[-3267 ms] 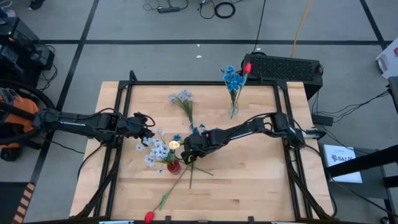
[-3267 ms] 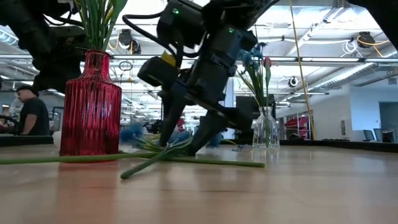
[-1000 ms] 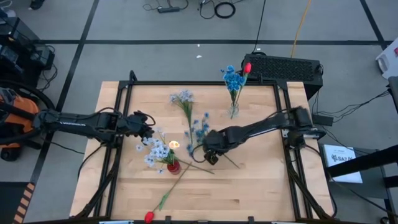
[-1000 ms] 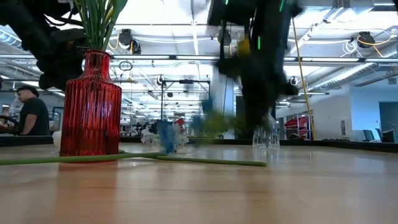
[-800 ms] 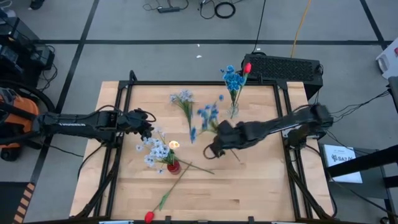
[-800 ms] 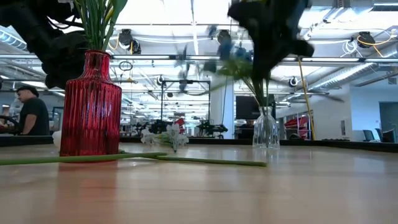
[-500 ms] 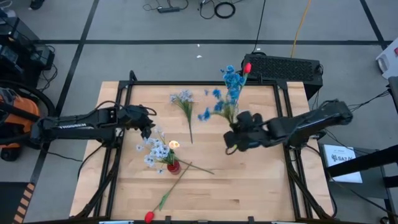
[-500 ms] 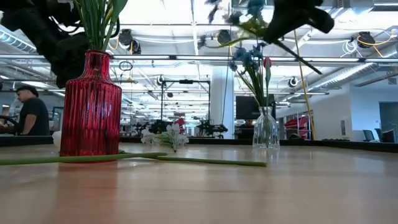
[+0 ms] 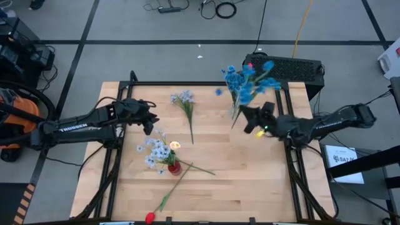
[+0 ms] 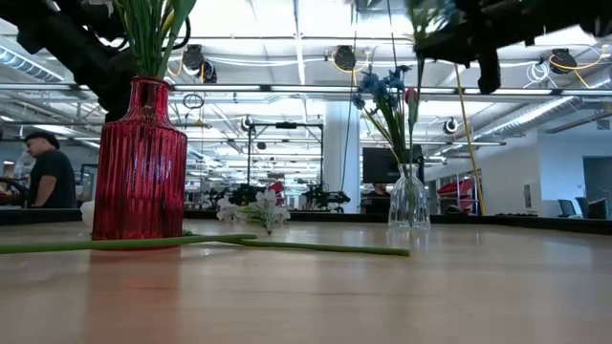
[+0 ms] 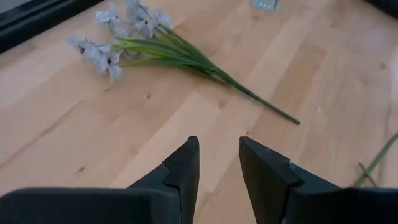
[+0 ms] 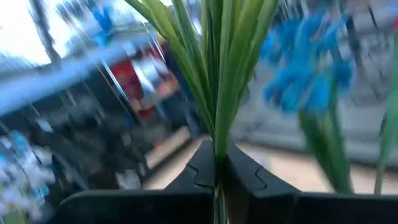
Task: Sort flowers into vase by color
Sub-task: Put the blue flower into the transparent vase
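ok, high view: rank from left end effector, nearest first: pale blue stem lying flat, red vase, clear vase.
1. pale blue stem, just right of the left end effector
2. red vase, toward the table's near edge
3. clear vase, far right side

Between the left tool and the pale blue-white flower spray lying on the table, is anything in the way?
No. In the left wrist view only bare wood separates the left tool from the pale spray.

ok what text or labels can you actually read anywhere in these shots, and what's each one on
"TROSSEN", white letters along the left arm in the high view.
A white box on the dark stand right of the table carries dark print, too small to read with certainty.
Signs in the room behind the table in the low view: too small and blurred to read.
Both wrist views: no text.
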### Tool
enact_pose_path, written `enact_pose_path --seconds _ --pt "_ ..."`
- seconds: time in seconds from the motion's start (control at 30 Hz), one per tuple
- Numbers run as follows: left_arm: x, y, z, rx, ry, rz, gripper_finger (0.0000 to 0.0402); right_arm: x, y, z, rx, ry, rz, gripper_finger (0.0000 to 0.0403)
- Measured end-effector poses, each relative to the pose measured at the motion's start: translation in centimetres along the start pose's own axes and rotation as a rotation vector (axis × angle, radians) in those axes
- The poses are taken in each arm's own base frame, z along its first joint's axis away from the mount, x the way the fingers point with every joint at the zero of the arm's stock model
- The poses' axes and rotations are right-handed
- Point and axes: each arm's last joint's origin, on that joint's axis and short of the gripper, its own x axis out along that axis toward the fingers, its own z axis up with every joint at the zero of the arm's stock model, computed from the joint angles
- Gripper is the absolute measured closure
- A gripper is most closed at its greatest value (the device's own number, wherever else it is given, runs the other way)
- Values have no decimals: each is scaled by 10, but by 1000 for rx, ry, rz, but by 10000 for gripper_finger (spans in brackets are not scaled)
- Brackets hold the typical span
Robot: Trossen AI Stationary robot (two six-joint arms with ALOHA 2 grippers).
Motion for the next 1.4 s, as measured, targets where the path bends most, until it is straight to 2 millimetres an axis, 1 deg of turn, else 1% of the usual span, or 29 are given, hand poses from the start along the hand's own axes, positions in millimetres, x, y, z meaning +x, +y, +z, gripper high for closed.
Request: enact_pose_path --seconds 0.17,0.27,0.37,0.43,0.7,0.93,1.17,1.4 --pt "0 1 2 -7 -22 -3 281 -7 -36 2 -117 -207 29 403" --pt "0 1 4 -8 -33 -4 281 -5 -48 8 -201 -293 -5 403" --pt "0 0 6 -8 -54 -10 281 1 -55 13 -276 -302 1 403" --pt "0 0 8 -7 -75 -14 281 5 -59 15 -303 -292 29 403" --pt "-1 -2 14 -20 -144 -32 281 28 -87 7 -318 -150 59 402" --pt "-1 -2 14 -58 -142 -31 281 38 -101 2 -331 -88 70 402" --pt "-1 -2 14 -58 -142 -31 281 50 -108 -13 -341 -12 78 402" --pt "-1 -2 14 -58 -142 -31 281 61 -117 -32 -355 63 61 402"
